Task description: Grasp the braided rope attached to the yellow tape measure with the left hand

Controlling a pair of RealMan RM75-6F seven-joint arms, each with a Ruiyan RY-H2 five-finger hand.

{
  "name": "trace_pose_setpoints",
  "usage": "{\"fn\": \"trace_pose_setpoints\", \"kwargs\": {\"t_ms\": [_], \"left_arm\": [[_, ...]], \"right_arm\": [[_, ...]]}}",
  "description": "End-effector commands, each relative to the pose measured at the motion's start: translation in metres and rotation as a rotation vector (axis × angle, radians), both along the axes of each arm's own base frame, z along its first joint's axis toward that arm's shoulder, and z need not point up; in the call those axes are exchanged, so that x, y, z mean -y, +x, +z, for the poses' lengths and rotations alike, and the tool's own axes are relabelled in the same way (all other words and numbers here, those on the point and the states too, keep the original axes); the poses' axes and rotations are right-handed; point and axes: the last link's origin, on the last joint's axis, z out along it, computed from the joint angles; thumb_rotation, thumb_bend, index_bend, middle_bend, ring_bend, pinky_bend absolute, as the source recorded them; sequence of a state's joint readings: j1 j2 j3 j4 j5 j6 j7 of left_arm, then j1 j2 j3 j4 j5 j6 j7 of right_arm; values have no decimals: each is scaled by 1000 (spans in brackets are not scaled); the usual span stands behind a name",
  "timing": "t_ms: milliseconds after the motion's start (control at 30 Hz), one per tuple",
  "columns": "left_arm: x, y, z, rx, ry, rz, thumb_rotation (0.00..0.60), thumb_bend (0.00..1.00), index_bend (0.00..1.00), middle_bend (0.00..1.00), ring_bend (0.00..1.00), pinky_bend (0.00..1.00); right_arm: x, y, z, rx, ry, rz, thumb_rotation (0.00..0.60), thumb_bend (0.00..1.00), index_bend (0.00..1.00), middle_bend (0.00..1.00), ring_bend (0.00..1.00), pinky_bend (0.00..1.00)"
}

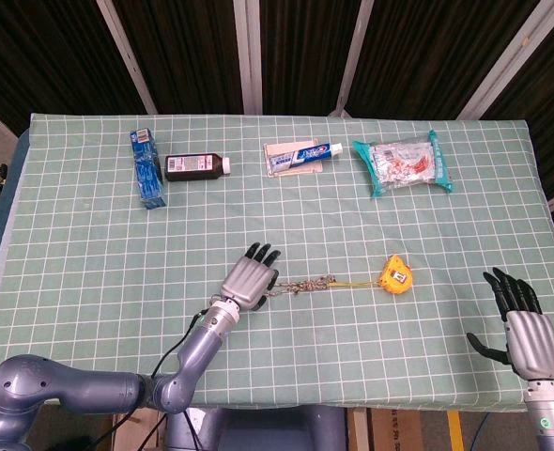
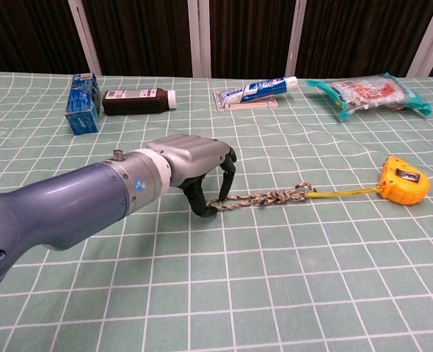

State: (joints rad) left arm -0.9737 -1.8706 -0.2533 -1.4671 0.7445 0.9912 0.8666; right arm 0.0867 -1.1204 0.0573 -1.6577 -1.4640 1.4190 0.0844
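Left hand [image 2: 191, 158] is down on the free loop end of the braided rope [image 2: 264, 197], fingers [image 2: 224, 182] curling around it, but I can't tell if the pinch is closed, so I judge the grasp still unfinished. Rope lies flat mid-surface, nearer the front edge, running to the yellow tape measure [image 2: 404, 179] toward the right edge. Left palm faces down, forearm low; right hand [image 1: 526, 329] sits released near the front right corner, holding nothing.

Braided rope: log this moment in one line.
left hand fingers at braided rope end, grasp unconfirmed | yellow tape measure on table | right hand open, idle
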Motion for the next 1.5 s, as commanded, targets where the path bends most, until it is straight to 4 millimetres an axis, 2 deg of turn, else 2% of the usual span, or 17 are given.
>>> {"fn": "trace_pose_setpoints", "kwargs": {"t_ms": [33, 367, 700, 967, 1267, 1500], "left_arm": [[1, 0, -1, -1, -2, -1, 600, 422, 539, 95, 0, 0], [1, -1, -5, -4, -6, -3, 600, 437, 541, 93, 0, 0], [3, -2, -8, -1, -12, -2, 600, 513, 551, 97, 0, 0], [3, -2, -5, 14, 1, -3, 600, 527, 552, 99, 0, 0], [-3, -4, 13, 32, 56, -25, 600, 527, 552, 97, 0, 0], [-11, -16, 41, 36, 110, -22, 600, 527, 552, 97, 0, 0]], "right_arm": [[0, 0, 0, 0, 0, 0, 600, 248, 0, 0, 0, 0], [1, 0, 0, 3, 1, 1, 600, 249, 0, 0, 0, 0], [2, 1, 0, 6, 0, 2, 600, 248, 0, 0, 0, 0], [1, 1, 0, 5, 1, 1, 600, 248, 0, 0, 0, 0], [1, 0, 0, 1, 1, 1, 600, 248, 0, 0, 0, 0], [2, 1, 0, -5, -1, 9, 600, 248, 0, 0, 0, 0]]}}
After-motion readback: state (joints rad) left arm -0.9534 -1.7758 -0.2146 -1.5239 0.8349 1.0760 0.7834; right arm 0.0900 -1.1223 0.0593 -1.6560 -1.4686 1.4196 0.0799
